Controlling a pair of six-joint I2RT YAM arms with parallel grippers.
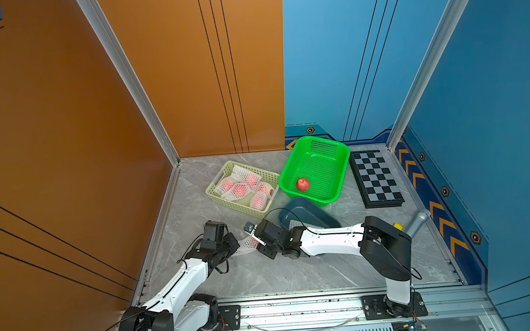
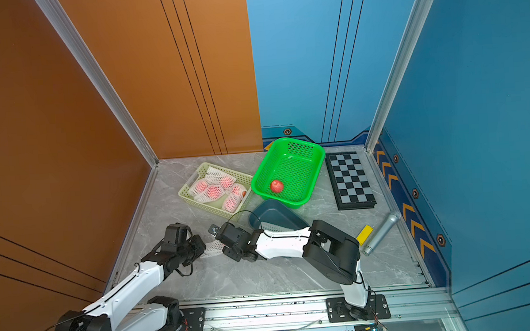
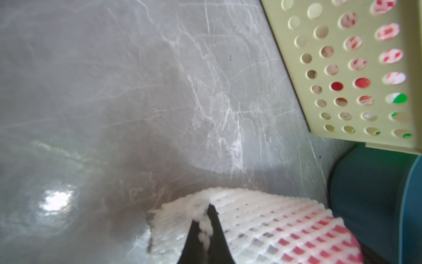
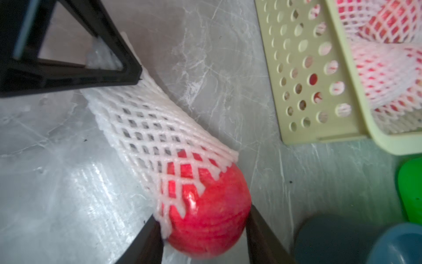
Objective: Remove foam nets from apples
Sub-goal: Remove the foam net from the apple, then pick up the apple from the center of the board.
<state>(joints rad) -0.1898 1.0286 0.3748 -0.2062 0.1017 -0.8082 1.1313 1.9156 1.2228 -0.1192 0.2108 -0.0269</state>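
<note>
A white foam net point(image 4: 155, 128) is stretched low over the table between my two grippers, in both top views point(image 1: 245, 245) point(image 2: 212, 248). My left gripper point(image 3: 209, 206) is shut on the net's point(image 3: 251, 217) crumpled end, seen from the right wrist too point(image 4: 134, 75). A red apple point(image 4: 212, 224) sticks halfway out of the net's other end. My right gripper point(image 4: 203, 216) is half open around that bare half, one finger on each side. Several more netted apples point(image 1: 239, 188) lie in the pale yellow basket point(image 1: 217, 193).
A green basket point(image 1: 289, 167) behind holds one bare apple point(image 1: 302, 184). A dark blue bin point(image 1: 305, 213) with a loose net point(image 1: 295, 224) sits just behind my right gripper. A chessboard point(image 1: 374, 177) and a grey cylinder point(image 1: 417, 222) lie at the right.
</note>
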